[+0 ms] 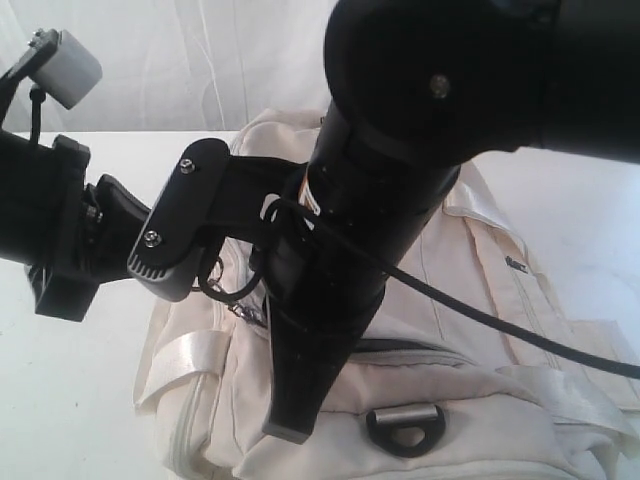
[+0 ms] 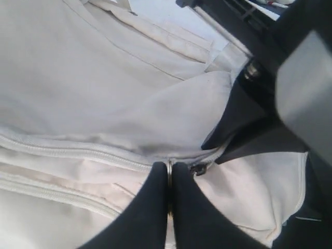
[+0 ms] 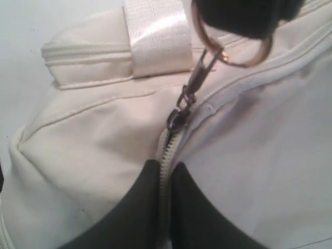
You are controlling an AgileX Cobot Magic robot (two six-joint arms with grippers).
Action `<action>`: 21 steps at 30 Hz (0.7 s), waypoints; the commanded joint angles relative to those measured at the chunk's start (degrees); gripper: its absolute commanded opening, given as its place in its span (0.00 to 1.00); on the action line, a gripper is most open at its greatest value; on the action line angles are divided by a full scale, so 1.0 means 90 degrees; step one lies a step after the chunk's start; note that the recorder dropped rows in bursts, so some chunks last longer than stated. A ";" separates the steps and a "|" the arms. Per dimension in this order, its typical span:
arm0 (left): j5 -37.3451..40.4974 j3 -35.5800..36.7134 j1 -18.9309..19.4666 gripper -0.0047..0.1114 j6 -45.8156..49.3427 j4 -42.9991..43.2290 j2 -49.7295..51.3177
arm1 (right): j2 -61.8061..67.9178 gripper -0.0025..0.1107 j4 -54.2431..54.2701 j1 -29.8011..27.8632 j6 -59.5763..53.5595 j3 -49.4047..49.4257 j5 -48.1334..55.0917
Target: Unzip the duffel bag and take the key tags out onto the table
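The cream duffel bag [image 1: 480, 290] lies on the white table [image 1: 70, 400], with both black arms over it. My left gripper [image 2: 169, 174] is shut on the metal ring [image 3: 231, 52] of the zipper pull [image 3: 184, 104]. My right gripper [image 3: 165, 174] is shut on the opened zipper edges [image 3: 167, 150] just behind the slider, pinching the tape between its fingers. Beside the left fingertips shows the dark slider [image 2: 199, 168]. From the ring onward the zipper [image 2: 78, 153] runs closed. The key tags are hidden.
A pale webbing strap [image 3: 155, 36] crosses the bag's end near the pull. A dark D-ring [image 1: 405, 428] sits on the bag's near side. A black cable [image 1: 500, 325] trails over the bag from the right arm. White cloth hangs behind the table.
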 commanded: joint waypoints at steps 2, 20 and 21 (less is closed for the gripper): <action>-0.0466 -0.0007 -0.0026 0.04 -0.0524 0.0556 -0.0026 | -0.0023 0.02 -0.0084 0.0026 0.0183 0.0013 0.0134; -0.3336 -0.0007 -0.0026 0.04 -0.0557 0.1010 0.0661 | -0.0041 0.02 0.0202 0.0026 0.0329 0.0104 0.0696; -0.3456 -0.0019 -0.0026 0.04 -0.0558 0.1010 0.0732 | -0.0071 0.02 0.0218 0.0026 0.0329 0.0171 0.0733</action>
